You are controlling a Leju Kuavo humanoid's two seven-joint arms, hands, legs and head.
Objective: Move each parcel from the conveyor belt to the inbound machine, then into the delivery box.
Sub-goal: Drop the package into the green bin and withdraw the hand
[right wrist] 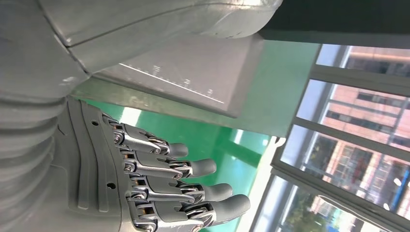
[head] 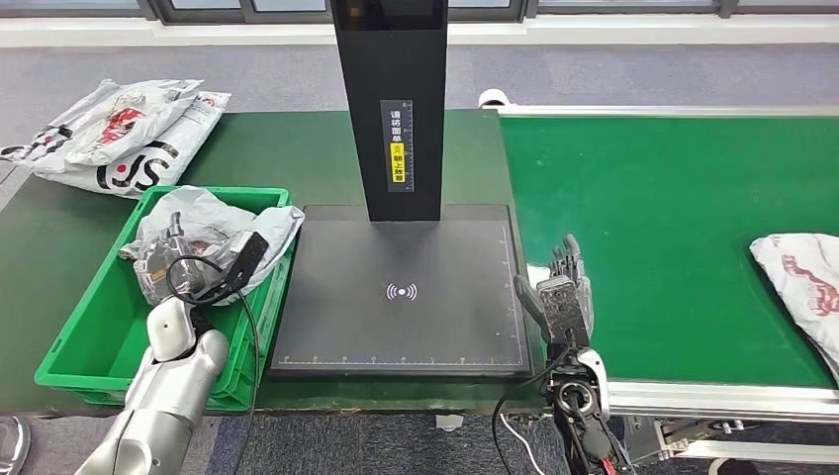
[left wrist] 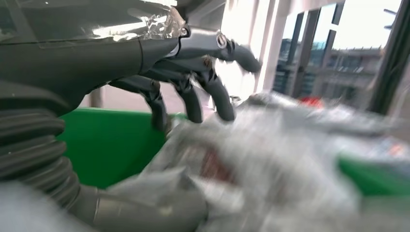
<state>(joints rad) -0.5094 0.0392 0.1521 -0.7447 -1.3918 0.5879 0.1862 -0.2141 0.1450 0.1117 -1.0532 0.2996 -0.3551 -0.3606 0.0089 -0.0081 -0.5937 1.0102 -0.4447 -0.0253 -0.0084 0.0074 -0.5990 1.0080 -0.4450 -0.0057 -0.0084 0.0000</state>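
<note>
Under the spread left hand (head: 176,259), parcel (head: 213,230) inside green crate (head: 87,332).

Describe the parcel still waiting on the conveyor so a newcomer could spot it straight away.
Find the bright green conveyor belt right of the black inbound machine. The parcel lies at its far right edge, a crumpled white bag with red print. Unlike the other bags, it lies on the belt.

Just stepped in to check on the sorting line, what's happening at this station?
The robot's left hand is over the green delivery box, its fingers spread above a grey plastic parcel that lies in the box. The right hand hangs open and empty at the conveyor belt's near edge. The inbound machine's scan plate is bare, and another parcel waits on the belt.
</note>
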